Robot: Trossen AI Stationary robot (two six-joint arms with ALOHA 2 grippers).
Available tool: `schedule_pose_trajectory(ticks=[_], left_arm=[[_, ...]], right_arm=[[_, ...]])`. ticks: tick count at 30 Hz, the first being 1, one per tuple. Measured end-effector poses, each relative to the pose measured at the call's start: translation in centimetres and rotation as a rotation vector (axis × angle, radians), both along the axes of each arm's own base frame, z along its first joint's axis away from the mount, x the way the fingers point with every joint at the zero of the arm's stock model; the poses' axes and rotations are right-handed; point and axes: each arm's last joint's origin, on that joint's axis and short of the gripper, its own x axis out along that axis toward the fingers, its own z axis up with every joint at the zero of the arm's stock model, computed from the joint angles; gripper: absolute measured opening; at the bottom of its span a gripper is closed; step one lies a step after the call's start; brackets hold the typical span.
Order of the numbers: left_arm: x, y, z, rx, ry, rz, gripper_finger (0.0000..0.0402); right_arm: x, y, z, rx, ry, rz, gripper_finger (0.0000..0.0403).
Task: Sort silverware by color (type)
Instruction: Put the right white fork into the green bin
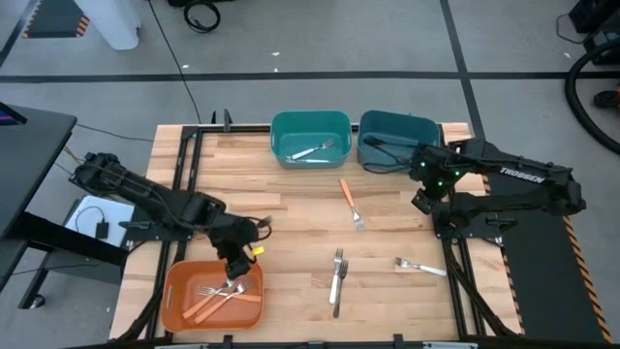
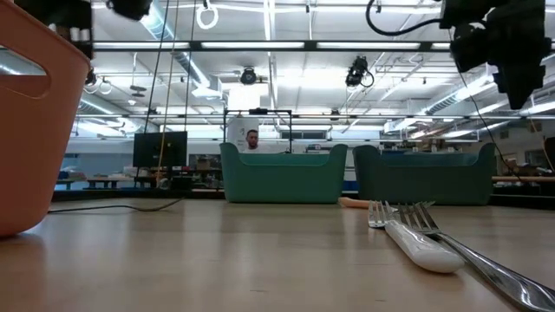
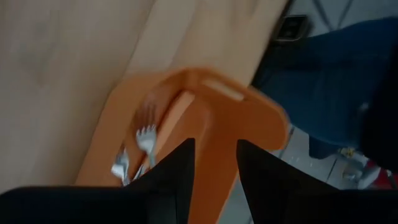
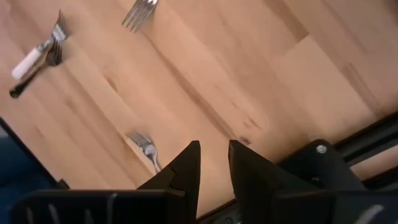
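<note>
Hovering over the orange bin (image 1: pixel 172 291), the left gripper (image 1: pixel 232 266) has its fingers apart and empty; orange-handled forks (image 1: pixel 221 296) lie inside. It should lift clear before moving off. Right gripper (image 1: pixel 422 202), fingers parted, should descend squarely onto the silver fork (image 1: pixel 418 265) on the desk (image 1: pixel 291 223)

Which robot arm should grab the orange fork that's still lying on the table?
Probably the right one. The orange-handled fork lies near the table's middle, toward the teal bins. The right end effector hangs open beside it, empty. The left end effector is over the orange bin, farther away.
</note>
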Motion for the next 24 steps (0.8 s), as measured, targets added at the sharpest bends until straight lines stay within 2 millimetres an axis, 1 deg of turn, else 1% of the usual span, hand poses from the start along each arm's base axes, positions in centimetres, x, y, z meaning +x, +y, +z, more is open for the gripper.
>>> schedule_pose_trajectory(ticks=[4,10,16,24], left_arm=[[1.0,1.4,1.8,0.046,-0.116,-0.009,0.0128],[2.1,4.3,3.8,0.143,-0.238,0.01,0.0128],[2.5,7.1,4.3,0.238,-0.293,0.006,0.0128],[2.4,11.0,4.2,0.358,-0.301,0.062,0.0128]], right_arm=[[0.3,0.9,-0.4,-0.011,0.028,0.03,0.0103],[0.7,2.6,-2.7,0.033,0.076,0.073,0.0131],[1.0,4.3,-5.0,0.07,0.082,0.117,0.0157],[0.9,7.0,-9.6,0.168,0.125,0.145,0.0159]])
